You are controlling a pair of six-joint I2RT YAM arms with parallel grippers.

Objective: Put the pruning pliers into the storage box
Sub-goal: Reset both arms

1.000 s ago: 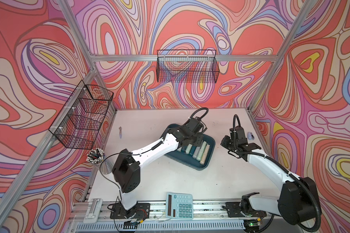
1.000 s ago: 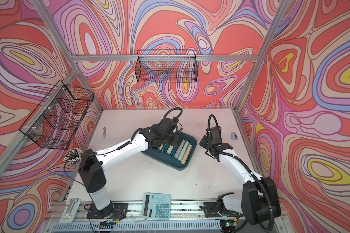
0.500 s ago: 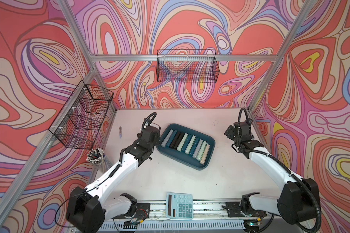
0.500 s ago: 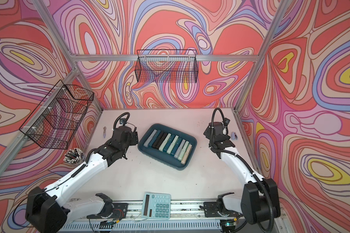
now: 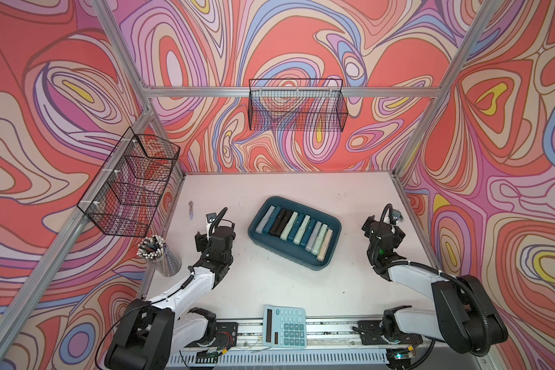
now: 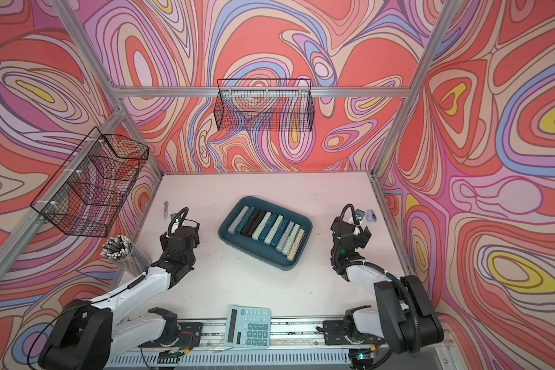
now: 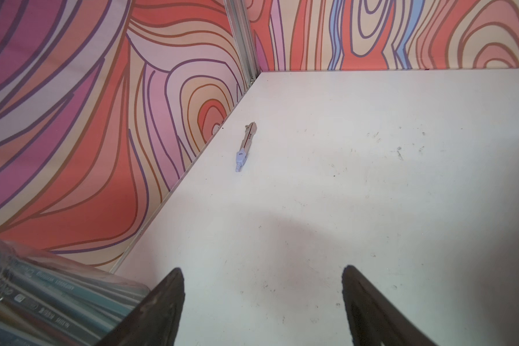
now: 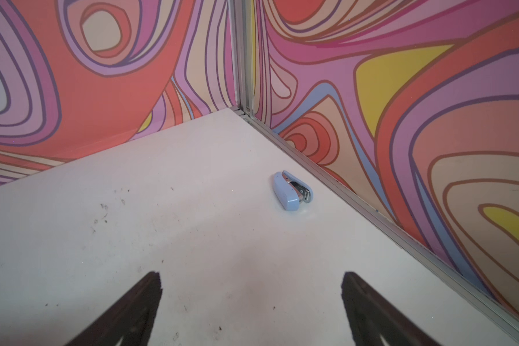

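Top views both show the pruning pliers [image 5: 297, 230] side by side in the storage box [image 5: 282, 255]. A second ago the left arm reached over that box and the right hovered beside it; now both have drawn back to the sides, left gripper [image 7: 262, 268] and right gripper [image 8: 250, 273] spread wide with nothing between the jaws. No more pruning pliers seem left on the table [image 5: 269, 288], so the loading looks finished; bare surface rings the box, though the left gripper sits near the pen cup [image 5: 157, 256] and the right near a small blue stapler [image 8: 291, 191] at the table's edge.
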